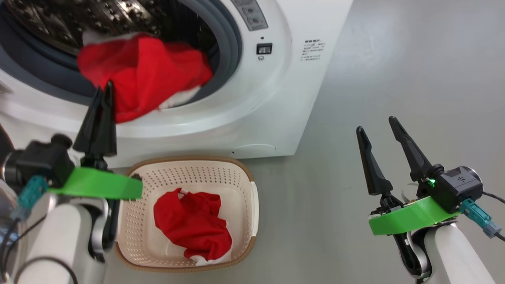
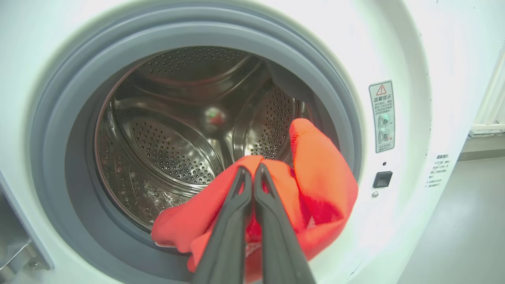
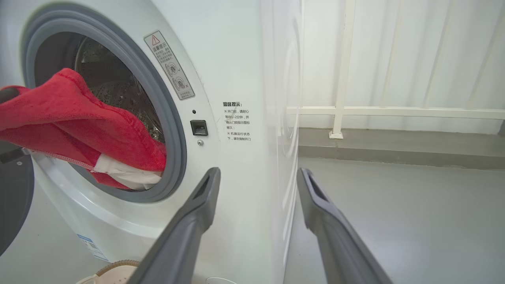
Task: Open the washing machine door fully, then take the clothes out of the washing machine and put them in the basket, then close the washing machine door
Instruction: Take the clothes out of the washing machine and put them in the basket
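The white washing machine (image 1: 276, 98) stands with its mouth uncovered, showing the grey rubber ring (image 2: 55, 130) and steel drum (image 2: 165, 138). A red garment with white trim (image 1: 150, 75) hangs out over the ring's lower right. My left gripper (image 1: 105, 88) is shut on its edge, fingers pressed together (image 2: 249, 171) and the cloth (image 2: 323, 173) bunched around them. A second red garment (image 1: 193, 225) lies in the cream basket (image 1: 244, 173) on the floor in front of the machine. My right gripper (image 1: 375, 123) hangs open and empty to the right, clear of the machine (image 3: 258, 171). A dark curved edge, likely the door (image 3: 10, 197), shows at the right wrist view's left edge.
Bare grey floor (image 1: 414, 79) stretches to the right of the machine. A white railing (image 3: 339, 118) and pale wall stand behind it. The door latch slot (image 1: 264, 48) and a warning sticker (image 2: 382, 116) sit on the front panel right of the opening.
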Controlling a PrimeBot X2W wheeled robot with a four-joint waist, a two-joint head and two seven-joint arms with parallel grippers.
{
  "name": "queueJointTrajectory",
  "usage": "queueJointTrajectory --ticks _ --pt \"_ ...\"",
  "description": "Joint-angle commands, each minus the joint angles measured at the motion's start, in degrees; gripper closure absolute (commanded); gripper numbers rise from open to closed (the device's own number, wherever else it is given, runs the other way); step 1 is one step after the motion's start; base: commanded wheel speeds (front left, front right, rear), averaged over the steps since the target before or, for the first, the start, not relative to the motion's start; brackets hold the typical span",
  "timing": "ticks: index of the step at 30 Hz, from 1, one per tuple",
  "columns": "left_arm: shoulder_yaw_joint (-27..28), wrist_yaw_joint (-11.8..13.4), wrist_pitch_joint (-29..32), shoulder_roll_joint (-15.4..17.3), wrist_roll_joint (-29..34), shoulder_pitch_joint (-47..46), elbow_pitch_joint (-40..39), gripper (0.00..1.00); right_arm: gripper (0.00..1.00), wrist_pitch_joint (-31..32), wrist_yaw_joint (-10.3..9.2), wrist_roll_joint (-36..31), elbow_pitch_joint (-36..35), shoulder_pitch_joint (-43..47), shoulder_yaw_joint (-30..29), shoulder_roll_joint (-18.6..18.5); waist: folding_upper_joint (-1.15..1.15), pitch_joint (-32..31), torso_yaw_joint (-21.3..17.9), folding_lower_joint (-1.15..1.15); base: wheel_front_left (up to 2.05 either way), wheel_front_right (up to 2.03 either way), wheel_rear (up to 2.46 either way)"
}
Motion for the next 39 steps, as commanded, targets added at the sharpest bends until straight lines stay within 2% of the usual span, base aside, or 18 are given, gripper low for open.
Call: queueJointTrajectory --ticks 1,13,19,26,32,39 --pt "1.84 0.97 0.25 2.19 -0.23 1.95 -4.29 1.00 0.00 -0.35 0.35 0.04 -1.10 1.14 1.31 0.16 0.00 -1.75 0.70 0.00 0.00 0.00 0.00" --pt "2.15 4.56 5.07 2.62 -0.44 10.50 -20.61 1.00 0.00 -0.35 0.35 0.02 -0.87 1.99 1.41 0.16 0.00 -3.43 0.91 0.00 0.00 0.00 0.00" --pt "1.90 4.87 7.37 2.22 -2.11 13.15 -21.25 1.00 0.00 -0.35 0.35 0.38 -1.13 2.12 1.38 0.16 0.00 -2.49 0.97 0.00 0.00 0.00 0.00" --pt "1.22 3.76 5.90 0.09 -4.79 12.67 -14.44 1.00 0.00 -0.35 0.35 0.16 -1.20 1.22 1.49 0.16 0.00 -0.21 1.34 0.00 0.00 0.00 0.00" --pt "0.59 2.03 4.15 -1.80 -6.96 10.18 -4.69 1.00 0.00 -0.35 0.35 0.32 -1.15 0.43 1.46 0.16 0.00 1.69 1.46 0.00 0.00 0.00 0.00" --pt "0.33 1.17 2.28 -2.76 -7.33 6.24 7.12 1.00 0.00 -0.35 0.35 0.60 -0.71 -0.38 1.29 0.16 0.00 4.15 1.22 0.00 0.00 0.00 0.00"
